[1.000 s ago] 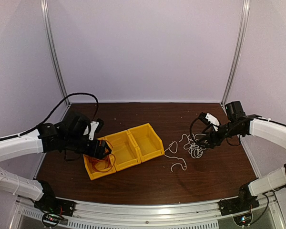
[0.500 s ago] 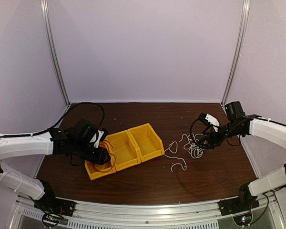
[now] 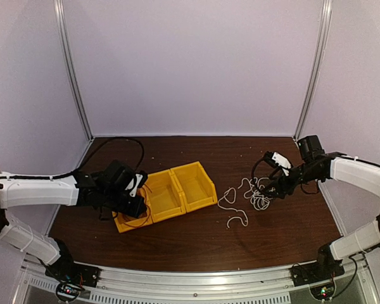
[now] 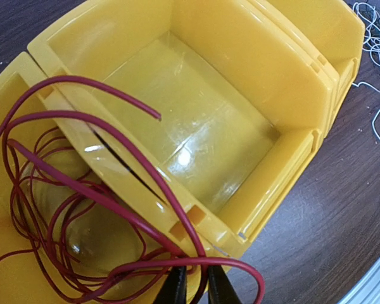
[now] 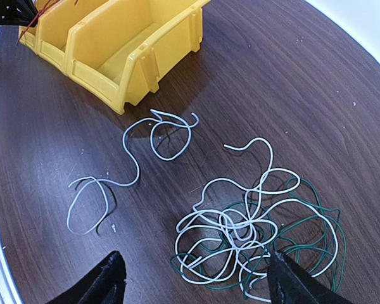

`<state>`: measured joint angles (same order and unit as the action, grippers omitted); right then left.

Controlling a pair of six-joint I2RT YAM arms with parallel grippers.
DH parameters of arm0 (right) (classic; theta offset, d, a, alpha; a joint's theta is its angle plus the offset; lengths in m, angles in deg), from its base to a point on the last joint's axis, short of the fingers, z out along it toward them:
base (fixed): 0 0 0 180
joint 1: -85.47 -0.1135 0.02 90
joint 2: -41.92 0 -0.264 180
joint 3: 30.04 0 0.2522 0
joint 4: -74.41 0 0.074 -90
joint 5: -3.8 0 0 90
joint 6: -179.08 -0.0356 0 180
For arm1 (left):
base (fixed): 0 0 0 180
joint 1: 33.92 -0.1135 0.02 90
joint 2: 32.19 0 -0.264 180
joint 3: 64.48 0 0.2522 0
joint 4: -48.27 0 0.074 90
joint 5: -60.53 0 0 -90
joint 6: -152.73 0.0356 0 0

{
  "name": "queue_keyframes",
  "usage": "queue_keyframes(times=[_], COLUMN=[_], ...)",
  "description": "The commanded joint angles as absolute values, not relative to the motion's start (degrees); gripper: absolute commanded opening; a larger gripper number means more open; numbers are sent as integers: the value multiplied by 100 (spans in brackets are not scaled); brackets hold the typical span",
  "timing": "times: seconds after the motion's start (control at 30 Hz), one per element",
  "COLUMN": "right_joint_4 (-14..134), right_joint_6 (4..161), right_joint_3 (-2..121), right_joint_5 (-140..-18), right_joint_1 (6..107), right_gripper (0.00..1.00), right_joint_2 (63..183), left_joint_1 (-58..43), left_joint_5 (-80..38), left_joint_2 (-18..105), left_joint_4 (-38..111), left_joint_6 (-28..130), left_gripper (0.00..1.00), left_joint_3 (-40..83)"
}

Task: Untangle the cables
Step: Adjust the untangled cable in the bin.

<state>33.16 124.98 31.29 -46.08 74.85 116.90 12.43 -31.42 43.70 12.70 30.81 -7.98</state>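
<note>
A red cable (image 4: 82,189) lies coiled in the leftmost of three yellow bins (image 3: 122,225). Some of its loops arch over the rim. My left gripper (image 4: 198,278) hangs at that bin's near corner (image 3: 137,206), shut on one red strand that runs between its fingertips. Right of the bins, a white cable (image 5: 240,221) is knotted up with a dark green cable (image 5: 323,234) on the table (image 3: 259,199). Another white cable (image 5: 133,164) lies loose beside the knot. My right gripper (image 5: 193,259) hovers open just above the knot (image 3: 273,188), its fingers wide on either side.
The middle bin (image 4: 259,69) and the right bin (image 3: 193,183) hold nothing. The three bins stand in a slanted row on the dark wood table. Metal frame posts (image 3: 310,82) and pale walls close the back and sides.
My left gripper has reached further right and down at the leftmost bin, and its jaws have closed onto a red strand. The right arm and the white and green tangle have not moved.
</note>
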Motion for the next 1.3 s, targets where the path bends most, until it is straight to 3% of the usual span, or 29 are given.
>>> queue_keyframes(times=[0.0,0.1,0.53,0.93,1.27], right_joint_4=[3260,3222,3242,3232,3238], right_joint_6=[12555,12557,12546,12546,12546], right_joint_3=[3142,3154,3145,3127,3110], right_joint_5=[-4700,-4689,-4715,-4743,-4805], right_joint_1=[7449,7450,7452,7448,7448], right_gripper=[78,78,78,78,78], right_joint_2=[11748,11777,11751,11742,11765], left_joint_1=[1232,1232,632,370,377], left_joint_5=[-3304,-3354,-4256,-3736,-3449], left_joint_2=[4321,4155,3471,5025,5436], left_joint_4=[1507,1447,986,2134,2244], left_joint_6=[3157,3119,3372,3832,3807], left_gripper=[7,0,0,0,0], left_joint_3=[-827,-853,-916,-730,-899])
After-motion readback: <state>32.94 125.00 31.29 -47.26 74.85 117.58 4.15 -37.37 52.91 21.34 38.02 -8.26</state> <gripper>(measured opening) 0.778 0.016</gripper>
